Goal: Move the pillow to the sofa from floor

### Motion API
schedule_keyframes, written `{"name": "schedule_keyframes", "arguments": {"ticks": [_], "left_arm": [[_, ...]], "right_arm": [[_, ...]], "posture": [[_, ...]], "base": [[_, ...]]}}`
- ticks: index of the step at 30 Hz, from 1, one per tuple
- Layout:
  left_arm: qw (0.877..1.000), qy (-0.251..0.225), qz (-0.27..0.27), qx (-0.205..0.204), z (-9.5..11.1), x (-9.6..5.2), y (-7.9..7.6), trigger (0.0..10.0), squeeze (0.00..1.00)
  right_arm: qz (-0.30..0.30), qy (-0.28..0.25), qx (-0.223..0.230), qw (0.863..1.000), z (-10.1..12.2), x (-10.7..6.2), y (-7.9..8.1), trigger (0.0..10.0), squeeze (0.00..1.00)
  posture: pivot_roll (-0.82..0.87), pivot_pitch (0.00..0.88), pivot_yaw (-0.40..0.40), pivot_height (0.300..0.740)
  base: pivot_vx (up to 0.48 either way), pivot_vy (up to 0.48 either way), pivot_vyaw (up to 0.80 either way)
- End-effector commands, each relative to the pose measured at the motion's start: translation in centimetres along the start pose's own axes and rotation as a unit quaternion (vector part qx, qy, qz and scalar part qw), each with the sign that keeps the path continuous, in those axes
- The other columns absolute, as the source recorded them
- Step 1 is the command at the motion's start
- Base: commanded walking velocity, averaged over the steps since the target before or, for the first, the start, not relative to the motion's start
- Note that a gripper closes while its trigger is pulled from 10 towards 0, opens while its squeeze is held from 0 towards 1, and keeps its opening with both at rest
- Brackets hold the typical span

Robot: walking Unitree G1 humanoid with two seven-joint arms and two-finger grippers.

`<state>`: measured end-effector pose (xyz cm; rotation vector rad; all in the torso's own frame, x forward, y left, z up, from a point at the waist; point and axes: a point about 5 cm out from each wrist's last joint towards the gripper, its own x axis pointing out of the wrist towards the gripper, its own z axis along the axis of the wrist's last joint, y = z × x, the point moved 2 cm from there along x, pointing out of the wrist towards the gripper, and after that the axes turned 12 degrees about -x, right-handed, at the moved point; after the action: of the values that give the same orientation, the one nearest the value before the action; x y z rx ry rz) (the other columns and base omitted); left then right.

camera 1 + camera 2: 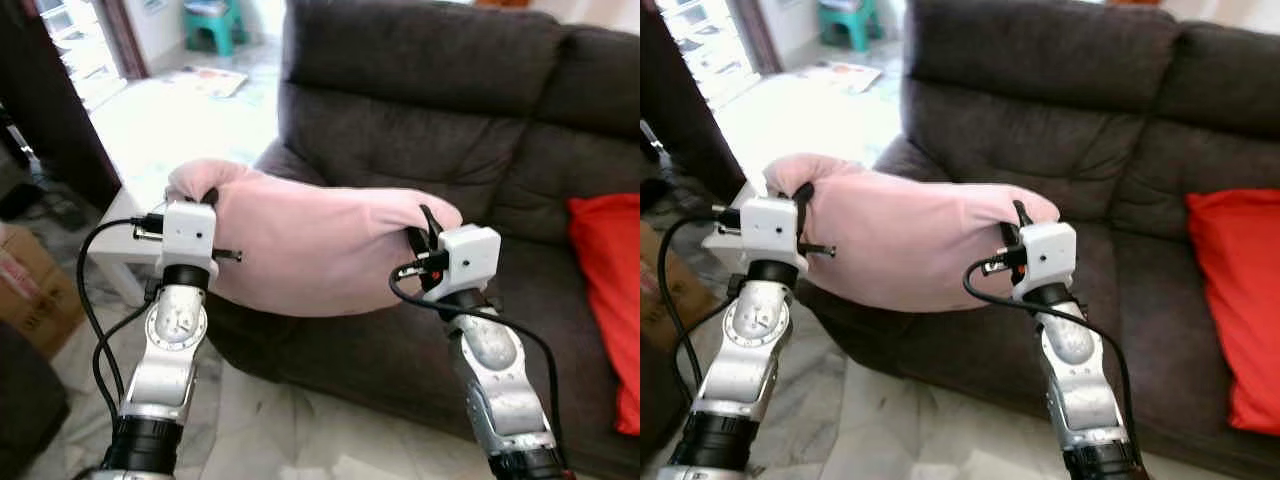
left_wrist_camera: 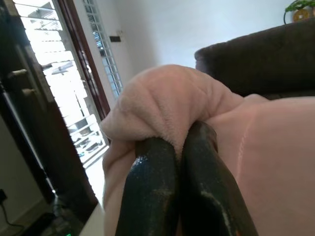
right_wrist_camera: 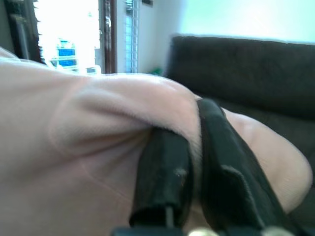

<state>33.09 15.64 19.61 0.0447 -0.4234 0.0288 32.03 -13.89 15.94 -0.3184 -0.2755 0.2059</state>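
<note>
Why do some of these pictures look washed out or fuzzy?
Left eye view: daylight from the doorway bleaches the floor white, while the sofa stays dark. Left wrist view: the window is overexposed. Right wrist view: soft all over, blurred by the right arm's motion.

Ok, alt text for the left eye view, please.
Both grippers, left and right, hold a pink pillow by its ends, lifted in front of a dark brown sofa. A red cushion lies on the seat.
</note>
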Motion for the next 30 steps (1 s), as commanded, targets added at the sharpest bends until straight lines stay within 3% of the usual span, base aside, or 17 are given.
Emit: {"name": "schedule_keyframes", "arguments": {"ticks": [1,13,21,30], "left_arm": [[1.000,-0.020,0.003,0.002,0.9,0.4,0.3,10.0,0.00],[1.000,-0.025,-0.007,-0.006,1.3,0.7,0.0,10.0,0.00],[0.999,-0.027,-0.017,-0.011,1.5,0.8,-0.3,10.0,0.00],[0.999,-0.026,-0.019,-0.012,1.5,0.9,-0.3,10.0,0.00]], "right_arm": [[-0.028,-0.051,0.002,0.998,2.3,0.6,-1.4,10.0,0.00],[-0.035,-0.052,0.001,0.998,2.5,1.0,-1.6,10.0,0.00],[-0.079,-0.035,0.026,0.996,2.1,1.2,-3.0,10.0,0.00],[-0.069,-0.043,0.020,0.997,2.3,1.2,-2.5,10.0,0.00]], "posture": [[-0.03,0.074,-0.052,0.740],[-0.03,0.074,-0.054,0.740],[-0.03,0.073,-0.053,0.740],[-0.03,0.071,-0.053,0.740]], "base": [[0.304,0.000,0.00],[0.337,0.000,0.00],[0.366,0.000,-0.20],[0.332,0.000,-0.23]]}}
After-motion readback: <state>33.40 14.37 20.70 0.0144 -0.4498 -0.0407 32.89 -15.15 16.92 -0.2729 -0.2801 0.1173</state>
